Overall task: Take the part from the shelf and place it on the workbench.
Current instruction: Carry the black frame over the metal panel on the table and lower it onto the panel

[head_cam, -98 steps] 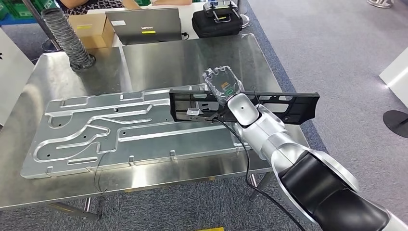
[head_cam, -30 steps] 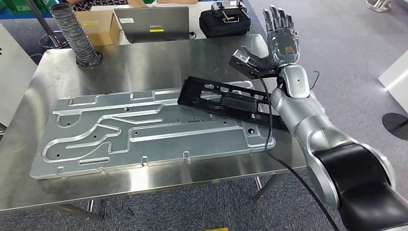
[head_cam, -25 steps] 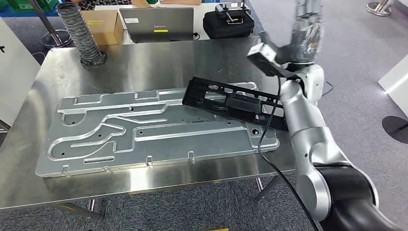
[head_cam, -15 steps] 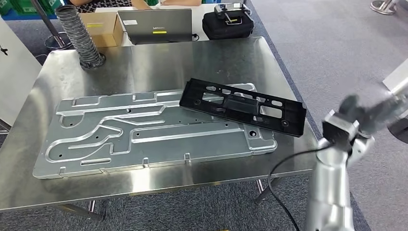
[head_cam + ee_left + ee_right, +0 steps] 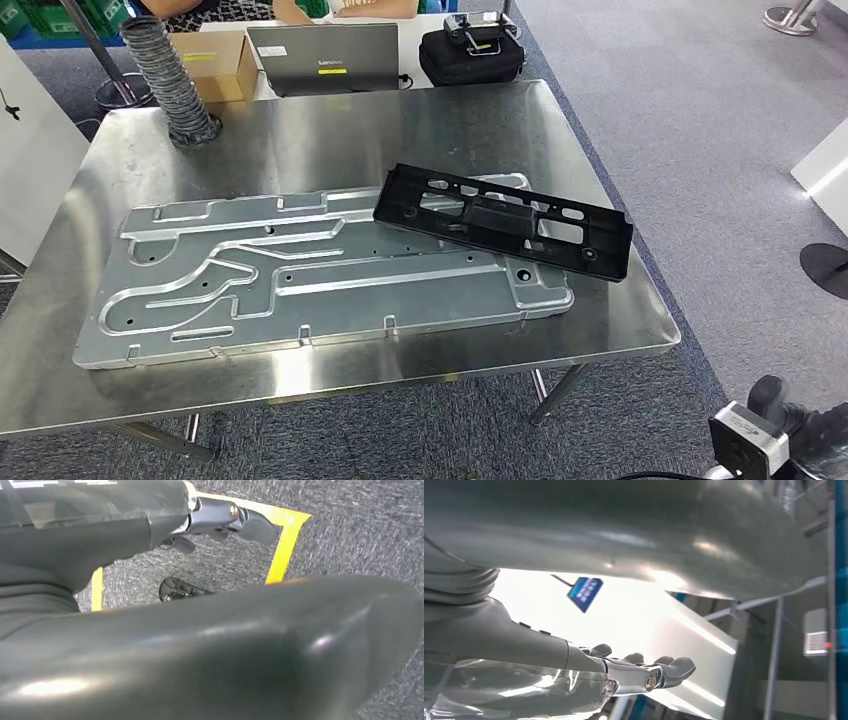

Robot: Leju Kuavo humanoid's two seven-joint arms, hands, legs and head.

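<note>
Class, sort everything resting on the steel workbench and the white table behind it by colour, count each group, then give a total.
Black: 2, part, case
Silver: 1, plate
Grey: 3, hose, laptop, device on the case
Brown: 1, box
Total: 7

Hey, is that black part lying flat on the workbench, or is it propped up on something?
Propped. One end of the black part overlaps the grey metal plate; its other end reaches past the plate over the bare workbench.

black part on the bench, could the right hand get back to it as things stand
Probably yes. The black part lies uncovered across the metal plate near the bench's right edge, nothing over it; the right hand, holding nothing, would have to come over from beside the bench.
</note>
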